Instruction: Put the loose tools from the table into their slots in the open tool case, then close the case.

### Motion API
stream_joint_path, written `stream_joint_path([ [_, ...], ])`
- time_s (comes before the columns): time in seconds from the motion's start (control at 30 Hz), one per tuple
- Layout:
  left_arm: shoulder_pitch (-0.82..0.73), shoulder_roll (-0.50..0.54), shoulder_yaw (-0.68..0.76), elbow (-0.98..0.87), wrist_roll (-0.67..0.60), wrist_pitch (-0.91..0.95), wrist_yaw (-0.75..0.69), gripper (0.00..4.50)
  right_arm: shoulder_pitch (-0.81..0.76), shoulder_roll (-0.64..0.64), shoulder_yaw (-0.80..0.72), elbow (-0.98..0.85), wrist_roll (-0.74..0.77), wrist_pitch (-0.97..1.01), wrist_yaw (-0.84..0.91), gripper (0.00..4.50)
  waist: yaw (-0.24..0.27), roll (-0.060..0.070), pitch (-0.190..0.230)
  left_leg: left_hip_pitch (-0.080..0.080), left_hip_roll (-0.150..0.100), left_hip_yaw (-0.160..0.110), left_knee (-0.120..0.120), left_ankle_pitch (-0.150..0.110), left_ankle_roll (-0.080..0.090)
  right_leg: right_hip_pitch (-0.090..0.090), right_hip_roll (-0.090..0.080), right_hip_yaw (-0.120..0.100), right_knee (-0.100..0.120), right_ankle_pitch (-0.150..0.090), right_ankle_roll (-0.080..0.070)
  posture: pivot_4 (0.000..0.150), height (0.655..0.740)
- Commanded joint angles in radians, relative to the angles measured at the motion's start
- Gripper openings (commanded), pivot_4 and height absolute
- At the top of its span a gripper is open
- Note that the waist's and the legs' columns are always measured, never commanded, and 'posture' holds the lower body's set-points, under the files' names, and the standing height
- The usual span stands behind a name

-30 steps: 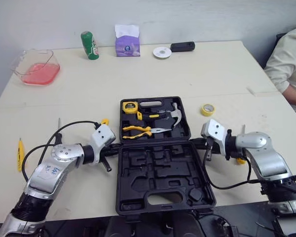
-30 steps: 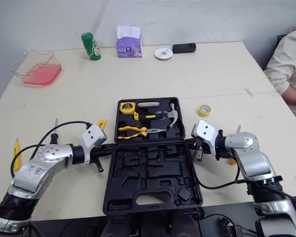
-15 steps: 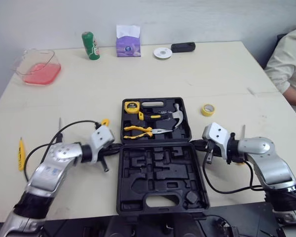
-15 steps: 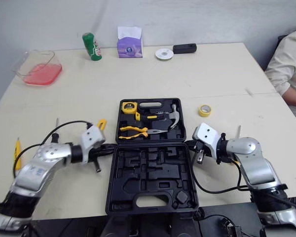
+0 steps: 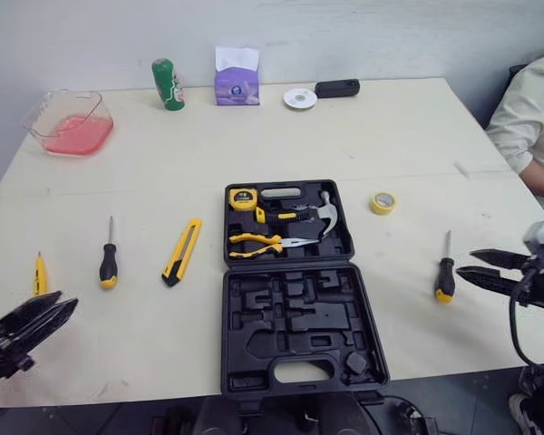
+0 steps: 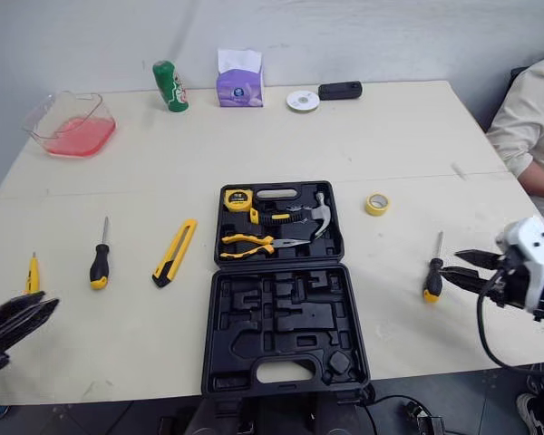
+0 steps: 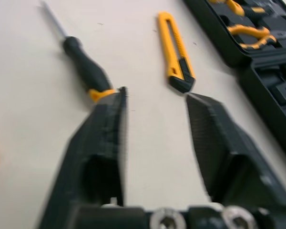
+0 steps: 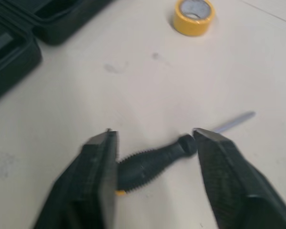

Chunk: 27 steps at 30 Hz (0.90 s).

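Both arms have pulled away from the open tool case (image 5: 295,319) at frame centre, left gripper (image 5: 63,305) to lower left, right gripper (image 5: 469,263) to mid right beside a screwdriver (image 5: 445,276), jaws spread and empty, so picking loose tools seemingly comes next.

Black left gripper (image 7: 156,94), black right gripper (image 8: 153,132), white housing (image 6: 529,243), black cable (image 6: 480,313)

My left wrist view cuts off the open black plastic tool case (image 7: 271,90); a person's cream sleeve (image 5: 530,118) runs past the head view's edge.
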Motion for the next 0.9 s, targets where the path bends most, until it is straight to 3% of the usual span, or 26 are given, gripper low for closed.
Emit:
stream_joint_path([
  [0.03, 0.018, -0.02, 0.122, 0.173, 0.017, -0.055, 0.072, 4.21, -0.033, -0.063, -0.054, 0.23, -0.047, -0.12, -0.003, 4.49, -0.002, 0.0, 0.0, 0.0, 0.0, 0.001, 0.0, -0.001, 0.0, -0.001, 0.0, 0.0, 0.0, 0.0, 0.0, 0.15, 0.7244],
  [0.07, 0.044, -0.021, 0.103, 0.188, 0.063, -0.095, 0.066, 4.48, -0.062, -0.081, -0.038, 0.302, -0.064, -0.159, -0.01, 4.5, -0.005, 0.0, 0.0, 0.0, 0.0, 0.001, 0.0, -0.001, 0.0, -0.001, 0.0, 0.0, 0.0, -0.001, -0.001, 0.15, 0.7244],
  [0.13, 0.089, -0.021, 0.068, 0.186, 0.122, -0.146, 0.054, 4.48, -0.118, -0.105, -0.018, 0.398, -0.073, -0.204, -0.007, 4.5, -0.01, 0.0, 0.0, 0.0, 0.001, 0.004, 0.0, -0.002, 0.001, -0.002, 0.001, 0.001, 0.0, -0.001, -0.001, 0.15, 0.7244],
  [0.27, 0.088, -0.023, 0.083, 0.188, 0.119, -0.156, 0.103, 4.48, -0.195, -0.114, 0.002, 0.458, -0.048, -0.214, 0.01, 4.5, -0.014, 0.0, 0.0, 0.0, 0.002, 0.005, 0.0, -0.003, 0.0, -0.003, 0.001, 0.002, 0.0, -0.001, -0.001, 0.15, 0.7244],
  [0.53, 0.051, -0.053, 0.04, -0.065, 0.0, -0.019, 0.272, 4.48, -0.261, -0.04, 0.075, 0.221, 0.059, -0.069, -0.007, 4.5, -0.013, 0.0, 0.0, 0.0, 0.006, 0.004, 0.0, -0.004, -0.004, -0.004, 0.002, 0.002, 0.002, -0.002, -0.003, 0.15, 0.7244],
  [0.7, -0.038, -0.06, -0.08, -0.23, 0.013, 0.115, 0.525, 4.48, -0.327, 0.015, 0.168, -0.039, 0.174, 0.054, -0.02, 4.5, -0.006, 0.001, -0.001, 0.0, 0.007, 0.004, -0.001, -0.003, -0.005, -0.004, 0.002, 0.003, 0.003, -0.002, -0.003, 0.15, 0.7244],
  [0.9, -0.225, -0.088, -0.148, -0.245, -0.009, 0.314, 0.795, 4.48, -0.505, 0.09, 0.339, -0.202, 0.256, 0.112, -0.007, 4.5, -0.004, 0.002, -0.001, 0.0, 0.007, 0.004, 0.0, 0.0, -0.012, -0.005, 0.004, 0.003, 0.005, -0.002, -0.003, 0.15, 0.7244],
])
